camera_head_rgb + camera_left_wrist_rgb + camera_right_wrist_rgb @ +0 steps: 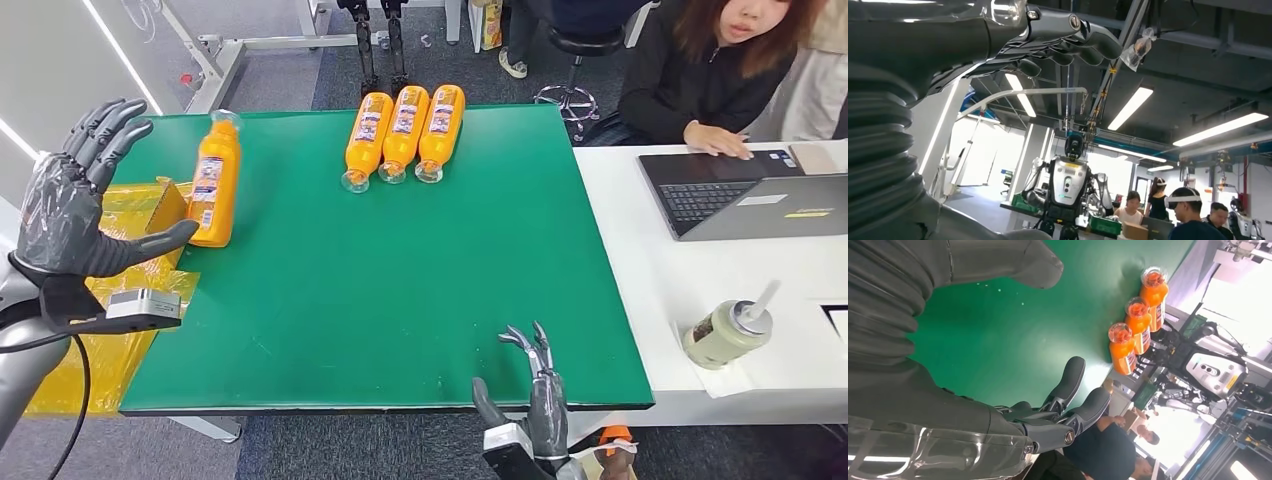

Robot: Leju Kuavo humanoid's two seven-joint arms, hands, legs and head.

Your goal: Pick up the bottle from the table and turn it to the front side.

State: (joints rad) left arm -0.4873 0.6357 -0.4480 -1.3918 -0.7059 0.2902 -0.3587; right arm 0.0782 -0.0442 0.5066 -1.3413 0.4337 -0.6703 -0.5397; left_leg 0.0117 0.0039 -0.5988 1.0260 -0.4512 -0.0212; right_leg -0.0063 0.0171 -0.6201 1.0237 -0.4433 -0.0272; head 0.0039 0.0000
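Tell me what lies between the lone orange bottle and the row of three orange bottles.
In the head view, only bare green table mat lies between the lone orange juice bottle and the three-bottle row.

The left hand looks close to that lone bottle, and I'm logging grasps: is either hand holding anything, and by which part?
Nothing is held. The left hand is raised beside the single bottle, fingers spread; the right hand is empty too.

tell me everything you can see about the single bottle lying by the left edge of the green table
The lone bottle is orange with a clear cap and a white-and-blue label along its side. It looks like plastic. It lies on its side on the green table, cap pointing away from the robot. The left hand hovers beside it, fingers spread; contact cannot be judged.
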